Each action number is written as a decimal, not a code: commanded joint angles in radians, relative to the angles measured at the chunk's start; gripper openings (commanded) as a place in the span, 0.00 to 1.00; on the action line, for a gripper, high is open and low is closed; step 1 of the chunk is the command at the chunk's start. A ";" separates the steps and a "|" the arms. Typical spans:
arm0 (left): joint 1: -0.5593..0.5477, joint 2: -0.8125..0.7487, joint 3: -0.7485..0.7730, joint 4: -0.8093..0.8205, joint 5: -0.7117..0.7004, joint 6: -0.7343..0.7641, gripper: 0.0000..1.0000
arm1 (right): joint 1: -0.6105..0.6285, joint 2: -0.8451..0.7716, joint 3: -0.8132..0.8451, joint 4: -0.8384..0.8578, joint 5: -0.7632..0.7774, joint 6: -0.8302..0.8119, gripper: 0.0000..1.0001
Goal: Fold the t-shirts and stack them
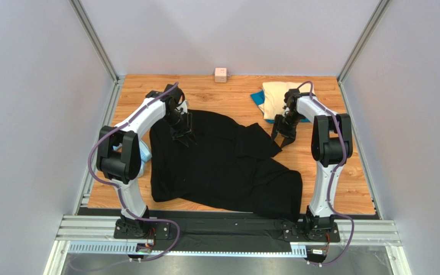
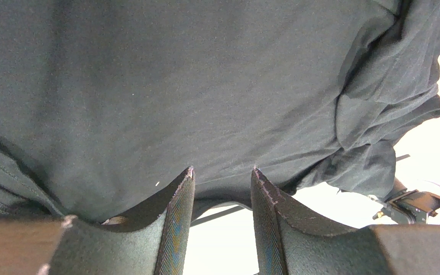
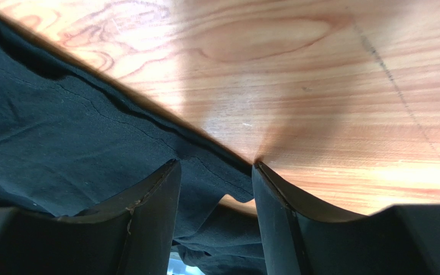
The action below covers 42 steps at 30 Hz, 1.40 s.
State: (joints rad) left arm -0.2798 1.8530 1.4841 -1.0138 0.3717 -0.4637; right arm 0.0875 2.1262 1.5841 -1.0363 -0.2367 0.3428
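From where I stood, everything was placed around the big plain black cotton t-shirt (image 1: 222, 166), which lay spread and rumpled over the middle of the wooden table (image 1: 343, 183), its near hem reaching the table's front edge. Just off its left side a bit of light-blue plastic (image 1: 145, 153) peeked out from behind the left arm. The left gripper (image 1: 183, 136) was raised over the shirt's far left part, jaws parted and nothing clamped between them. Beyond the shirt's far edge sat a small pink cube (image 1: 220, 74). To its far right lay the folded bright blue t-shirt (image 1: 257, 98) with the pale cream-beige t-shirt (image 1: 275, 97) on top. The right gripper (image 1: 281, 139) hung at the black shirt's right sleeve, jaws apart and released, the hem running loose between them.
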 commanded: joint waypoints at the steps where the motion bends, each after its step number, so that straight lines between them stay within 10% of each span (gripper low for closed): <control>1: -0.002 -0.034 0.015 -0.012 -0.004 0.013 0.47 | 0.035 0.026 -0.044 0.035 0.085 -0.022 0.56; 13: -0.004 -0.046 0.007 -0.009 -0.007 0.002 0.47 | 0.124 0.074 0.004 0.027 0.188 -0.001 0.45; 18: -0.004 -0.051 0.011 -0.008 -0.007 -0.004 0.47 | 0.130 0.098 0.040 -0.005 0.191 -0.008 0.00; 34: 0.028 -0.022 0.131 0.041 -0.240 -0.107 0.52 | 0.094 -0.146 0.093 -0.083 0.194 -0.018 0.00; 42: 0.145 0.205 0.428 -0.015 -0.370 -0.184 0.52 | 0.034 -0.261 0.116 -0.143 0.143 -0.036 0.00</control>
State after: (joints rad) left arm -0.1802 1.9495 1.7802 -1.0039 0.0887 -0.5835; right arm 0.1452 1.9347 1.6588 -1.1412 -0.0727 0.3286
